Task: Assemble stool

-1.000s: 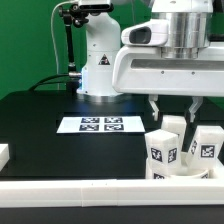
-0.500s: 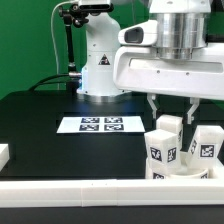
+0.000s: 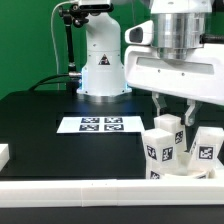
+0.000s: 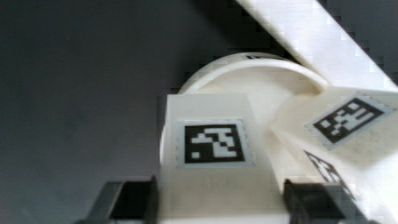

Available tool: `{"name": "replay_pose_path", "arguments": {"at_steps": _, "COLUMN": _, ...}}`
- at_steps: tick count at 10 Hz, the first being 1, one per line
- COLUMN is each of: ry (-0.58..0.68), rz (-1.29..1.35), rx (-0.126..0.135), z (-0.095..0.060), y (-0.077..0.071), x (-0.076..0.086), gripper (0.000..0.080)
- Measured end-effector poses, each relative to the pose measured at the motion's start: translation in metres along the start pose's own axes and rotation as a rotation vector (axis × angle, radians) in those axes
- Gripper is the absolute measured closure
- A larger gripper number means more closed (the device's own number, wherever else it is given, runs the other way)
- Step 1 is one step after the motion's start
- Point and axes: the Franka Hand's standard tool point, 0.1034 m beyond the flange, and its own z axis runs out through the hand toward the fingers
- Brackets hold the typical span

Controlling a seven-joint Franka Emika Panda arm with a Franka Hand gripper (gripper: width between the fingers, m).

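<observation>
The two-finger gripper (image 3: pixel 171 107) hangs at about 3 o'clock in the exterior view, jaws closed on the top of a blocky white plastic stool leg (image 3: pixel 166 133), one dark finger on either side. In the wrist view the same leg (image 4: pixel 217 140) stands between the two black fingertips (image 4: pixel 125 202), showing a smooth matte face with a black-and-white square tag. A second tagged leg (image 3: pixel 157 152) stands just in front of the first at about 4 o'clock, tilted slightly, and a third (image 3: pixel 207 146) stands near the exterior view's right edge. Behind the legs in the wrist view lies the thick round white disc seat (image 4: pixel 228 72), its curved rim visible against the black table top (image 3: pixel 40 120). The marker board (image 3: pixel 98 124), thin, flat and white, lies at centre, well apart from the legs. A long white border rail (image 3: pixel 70 190) runs along 6 o'clock.
</observation>
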Motion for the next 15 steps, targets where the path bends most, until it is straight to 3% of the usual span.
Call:
{"name": "replay_pose_path", "arguments": {"at_steps": 4, "ry": -0.024, "rz": 0.334, "rx": 0.025, "z": 0.0, "y": -0.004, "x": -0.003, "gripper": 0.0462}}
{"name": "replay_pose_path", "arguments": {"at_steps": 8, "ry": -0.043, "rz": 0.589, "rx": 0.026, "z": 0.0, "y": -0.005, "x": -0.006, "gripper": 0.0462}}
{"name": "replay_pose_path", "arguments": {"at_steps": 10, "ry": -0.061, "rz": 0.793, "rx": 0.046, "z": 0.001, "y": -0.011, "x": -0.01, "gripper": 0.0462}}
{"name": "replay_pose_path", "arguments": {"at_steps": 15, "ry": -0.106, "rz": 0.992, "rx": 0.048, "z": 0.0, "y": -0.014, "x": -0.017, "gripper": 0.0462}}
